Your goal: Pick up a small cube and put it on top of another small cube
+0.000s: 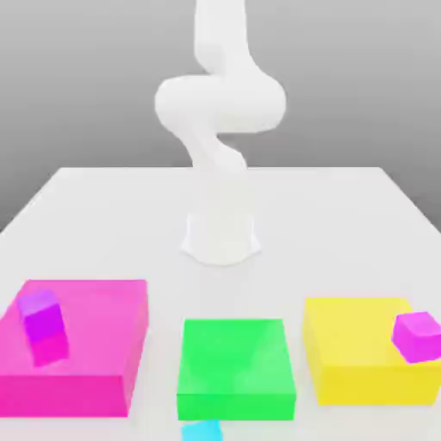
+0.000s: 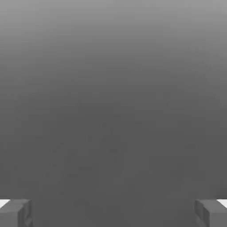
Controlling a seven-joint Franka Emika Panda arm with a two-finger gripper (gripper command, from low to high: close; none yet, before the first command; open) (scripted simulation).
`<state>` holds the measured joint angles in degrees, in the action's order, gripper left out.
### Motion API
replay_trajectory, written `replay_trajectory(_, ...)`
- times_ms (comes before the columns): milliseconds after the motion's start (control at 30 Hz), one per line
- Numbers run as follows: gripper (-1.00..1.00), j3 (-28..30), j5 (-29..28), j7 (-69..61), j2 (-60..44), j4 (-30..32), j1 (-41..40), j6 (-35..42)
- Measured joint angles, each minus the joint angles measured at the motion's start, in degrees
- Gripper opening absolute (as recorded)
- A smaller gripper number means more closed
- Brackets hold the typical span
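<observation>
Matte cyan cube nearest, purple-magenta cube tilted on flat pink block, gripper jaws wide.

The cyan cube is cut off by the exterior view's lower edge.

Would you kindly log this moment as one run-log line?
gripper: open, holding nothing | cyan cube: on table, in front of green block | purple cube: on pink block | stacking: not yet done
</observation>
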<state>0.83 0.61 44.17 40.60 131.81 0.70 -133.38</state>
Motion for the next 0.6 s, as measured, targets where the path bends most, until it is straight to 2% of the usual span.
replay_trajectory(600,0.00,4.3,4.5,-12.2,-37.8,0.2,3.4,-11.5)
